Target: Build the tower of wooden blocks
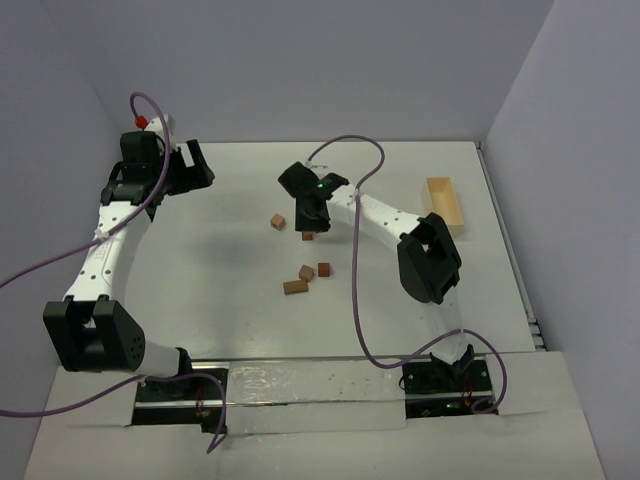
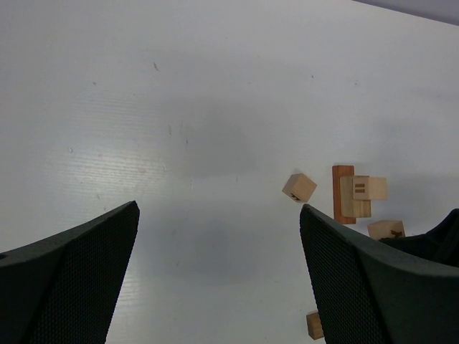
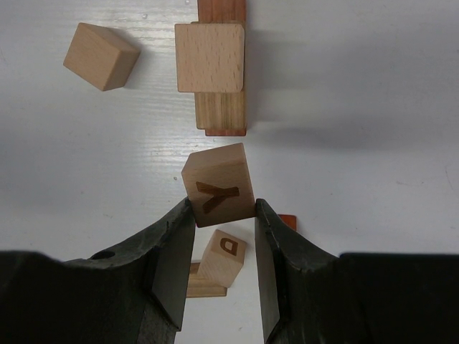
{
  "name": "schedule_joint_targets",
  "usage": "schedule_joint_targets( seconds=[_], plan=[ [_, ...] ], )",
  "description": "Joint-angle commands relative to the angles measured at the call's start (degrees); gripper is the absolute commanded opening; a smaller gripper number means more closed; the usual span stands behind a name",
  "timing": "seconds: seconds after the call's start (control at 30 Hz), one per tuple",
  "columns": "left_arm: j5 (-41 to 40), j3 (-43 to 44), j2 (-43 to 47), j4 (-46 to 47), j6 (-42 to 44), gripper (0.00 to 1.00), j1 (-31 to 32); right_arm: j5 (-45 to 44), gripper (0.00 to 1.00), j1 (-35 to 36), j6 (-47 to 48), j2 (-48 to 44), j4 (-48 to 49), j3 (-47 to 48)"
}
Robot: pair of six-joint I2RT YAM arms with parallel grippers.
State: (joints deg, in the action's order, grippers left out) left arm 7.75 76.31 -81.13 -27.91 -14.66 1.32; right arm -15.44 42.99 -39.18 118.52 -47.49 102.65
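My right gripper (image 3: 221, 208) is shut on a tan cube marked Y (image 3: 217, 184) and holds it above the table, just short of the tower (image 3: 210, 57). The tower is a low stack: a reddish-brown bar at the bottom, a tan block on it and a pale cube on top. In the top view the right gripper (image 1: 312, 215) hides most of the tower. The left wrist view shows the tower (image 2: 355, 195) and the Y cube (image 2: 386, 229). My left gripper (image 2: 219, 272) is open and empty, far to the left (image 1: 195, 165). Loose wood blocks lie around.
A loose cube (image 3: 100, 56) lies left of the tower (image 1: 278, 221). A cube marked D (image 3: 221, 256), a tan bar (image 3: 204, 284) and a reddish block (image 3: 287, 221) lie beneath my right gripper. A pale wooden tray (image 1: 445, 205) stands at the right.
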Motion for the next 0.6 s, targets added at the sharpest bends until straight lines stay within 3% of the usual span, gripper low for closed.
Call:
schedule_joint_targets(
  seconds=[0.0, 0.57],
  plan=[
    [-0.26, 3.67, -0.17, 3.93, 1.26, 0.99, -0.44, -2.07, 0.00, -0.57, -0.52, 0.62, -0.60, 3.31],
    [-0.44, 4.96, -1.68, 5.26, 1.24, 0.99, -0.44, -0.39, 0.00, -2.10, 0.76, 4.76, -0.62, 7.09]
  ],
)
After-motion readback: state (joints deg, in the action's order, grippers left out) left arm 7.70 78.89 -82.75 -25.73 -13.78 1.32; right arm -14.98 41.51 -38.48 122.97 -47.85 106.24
